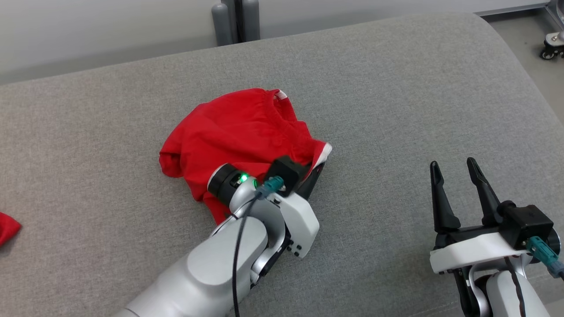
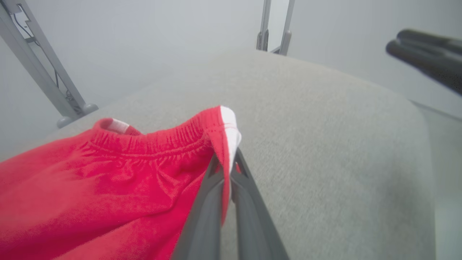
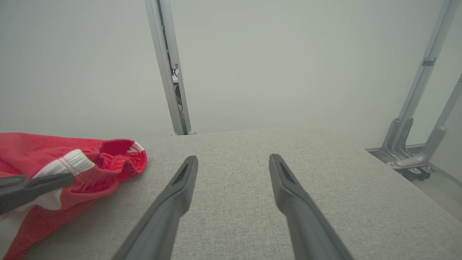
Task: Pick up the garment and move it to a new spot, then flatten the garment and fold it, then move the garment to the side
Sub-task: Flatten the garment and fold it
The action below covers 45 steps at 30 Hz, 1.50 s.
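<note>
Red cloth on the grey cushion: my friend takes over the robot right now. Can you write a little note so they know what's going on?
Left gripper: shut on the white-trimmed edge of the red garment.
Right gripper: open and empty, above the grey cushion, to the garment's right.
Garment: bunched up mid-cushion. Another scrap of red cloth lies at the far left.
Done: edge gripped.
Left: lift and move it, flatten, fold, set aside.
</note>
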Tool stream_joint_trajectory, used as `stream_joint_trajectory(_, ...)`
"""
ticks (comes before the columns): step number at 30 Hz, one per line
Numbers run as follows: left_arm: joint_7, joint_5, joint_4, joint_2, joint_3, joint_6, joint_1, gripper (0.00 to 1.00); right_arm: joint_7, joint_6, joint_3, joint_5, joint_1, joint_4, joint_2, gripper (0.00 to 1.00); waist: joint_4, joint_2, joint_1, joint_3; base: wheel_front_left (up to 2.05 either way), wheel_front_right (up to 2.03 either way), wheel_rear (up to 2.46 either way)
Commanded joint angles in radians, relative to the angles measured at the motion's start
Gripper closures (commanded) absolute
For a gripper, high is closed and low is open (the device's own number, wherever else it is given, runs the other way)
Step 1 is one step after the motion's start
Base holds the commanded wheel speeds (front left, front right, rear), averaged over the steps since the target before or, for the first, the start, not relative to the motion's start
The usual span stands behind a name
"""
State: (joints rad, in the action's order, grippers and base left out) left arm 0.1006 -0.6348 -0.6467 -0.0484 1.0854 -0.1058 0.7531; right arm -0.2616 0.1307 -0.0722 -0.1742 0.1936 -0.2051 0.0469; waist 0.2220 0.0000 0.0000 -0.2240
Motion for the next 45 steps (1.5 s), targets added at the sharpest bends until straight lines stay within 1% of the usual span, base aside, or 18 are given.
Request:
stream_joint_trajectory(1, 0.023, -0.032, 0.016, -0.004, -0.015, 0.004, 0.022, 1.0, -0.005, 0.0, 0.002, 0.004, -0.011, -0.001, 0.007, 0.0, -0.001, 0.0, 0.0, 0.01, 0.0, 0.0, 0.0)
stream_joint_trajectory(4, 0.099, -0.158, 0.086, -0.003, -0.06, 0.012, 0.042, 1.0, -0.005, 0.0, 0.001, 0.003, -0.019, -0.006, 0.007, 0.0, -0.003, 0.0, 0.0, 0.032, 0.0, 0.0, 0.0)
stream_joint_trajectory(5, 0.132, -0.239, 0.134, -0.003, -0.085, 0.024, 0.063, 1.0, -0.005, 0.0, -0.005, 0.001, -0.023, -0.009, 0.007, 0.0, -0.003, 0.0, 0.0, 0.049, 0.0, 0.0, 0.0)
stream_joint_trajectory(9, 0.162, -0.427, 0.251, -0.004, -0.169, 0.045, 0.101, 1.0, -0.005, 0.0, -0.01, -0.002, -0.042, -0.017, 0.007, 0.0, -0.002, 0.0, 0.0, 0.08, 0.0, 0.0, 0.0)
stream_joint_trajectory(14, 0.163, -0.597, 0.437, -0.004, -0.373, 0.072, 0.089, 1.0, -0.005, 0.0, -0.006, 0.003, -0.048, -0.016, 0.006, 0.0, -0.01, 0.0, 0.0, 0.094, 0.0, 0.0, 0.0)
stream_joint_trajectory(16, 0.163, -0.612, 0.466, -0.005, -0.42, 0.06, 0.074, 1.0, -0.005, 0.0, -0.01, 0.007, -0.05, -0.017, 0.007, 0.0, -0.018, 0.0, 0.0, 0.095, 0.0, 0.0, 0.0)
stream_joint_trajectory(17, 0.163, -0.622, 0.465, -0.003, -0.427, 0.052, 0.06, 1.0, -0.005, 0.0, -0.011, 0.007, -0.049, -0.016, 0.007, 0.0, -0.022, 0.0, 0.0, 0.094, 0.0, 0.0, 0.0)
stream_joint_trajectory(21, 0.163, -0.635, 0.41, -0.005, -0.438, 0.027, 0.0, 1.0, -0.005, 0.0, -0.008, 0.006, -0.042, -0.01, 0.006, 0.0, -0.041, 0.0, 0.0, 0.084, 0.0, 0.0, 0.0)
stream_joint_trajectory(23, 0.164, -0.638, 0.367, -0.005, -0.469, 0.024, -0.056, 1.0, -0.005, 0.0, -0.005, 0.004, -0.039, -0.006, 0.007, 0.0, -0.05, 0.0, 0.0, 0.076, 0.0, 0.0, 0.0)
stream_joint_trajectory(26, 0.164, -0.628, 0.299, -0.004, -0.536, 0.028, -0.147, 1.0, -0.005, 0.0, 0.005, 0.002, -0.036, 0.001, 0.006, 0.0, -0.066, 0.0, 0.0, 0.062, 0.0, 0.0, 0.0)
stream_joint_trajectory(30, 0.164, -0.597, 0.227, -0.003, -0.655, 0.043, -0.25, 1.0, -0.005, 0.0, 0.014, 0.001, -0.04, 0.002, 0.007, 0.0, -0.087, 0.0, 0.0, 0.052, 0.0, 0.0, 0.0)
stream_joint_trajectory(31, 0.164, -0.597, 0.227, -0.003, -0.655, 0.043, -0.25, 1.0, -0.005, 0.0, 0.014, 0.001, -0.04, 0.002, 0.007, 0.0, -0.087, 0.0, 0.0, 0.052, 0.0, 0.0, 0.0)
stream_joint_trajectory(35, 0.164, -0.599, 0.175, -0.003, -0.742, 0.058, -0.319, 1.0, -0.005, 0.0, 0.015, -0.001, -0.045, -0.001, 0.007, 0.0, -0.1, 0.0, 0.0, 0.054, 0.0, 0.0, 0.0)
stream_joint_trajectory(40, 0.164, -0.579, 0.131, -0.005, -0.814, 0.07, -0.376, 1.0, -0.005, 0.0, -0.001, -0.002, -0.046, -0.005, 0.007, 0.0, -0.116, 0.0, 0.0, 0.05, 0.0, 0.0, 0.0)
stream_joint_trajectory(41, 0.164, -0.575, 0.124, -0.004, -0.826, 0.072, -0.381, 0.89, -0.005, 0.0, -0.007, -0.004, -0.047, -0.006, 0.007, 0.0, -0.118, 0.0, 0.0, 0.049, 0.0, 0.0, 0.0)
stream_joint_trajectory(43, 0.164, -0.551, 0.111, -0.003, -0.84, 0.072, -0.392, 0.54, -0.005, 0.0, -0.021, -0.011, -0.053, -0.01, 0.007, 0.0, -0.123, 0.0, 0.0, 0.048, 0.0, 0.0, 0.0)
stream_joint_trajectory(44, 0.164, -0.54, 0.107, -0.004, -0.845, 0.072, -0.395, 0.24, -0.005, 0.0, -0.029, -0.013, -0.055, -0.011, 0.007, 0.0, -0.126, 0.0, 0.0, 0.047, 0.0, 0.0, 0.0)
stream_joint_trajectory(45, 0.164, -0.514, 0.107, -0.004, -0.848, 0.073, -0.396, 0.0, -0.005, 0.0, -0.04, -0.018, -0.056, -0.014, 0.007, 0.0, -0.128, 0.0, 0.0, 0.047, 0.0, 0.0, 0.0)
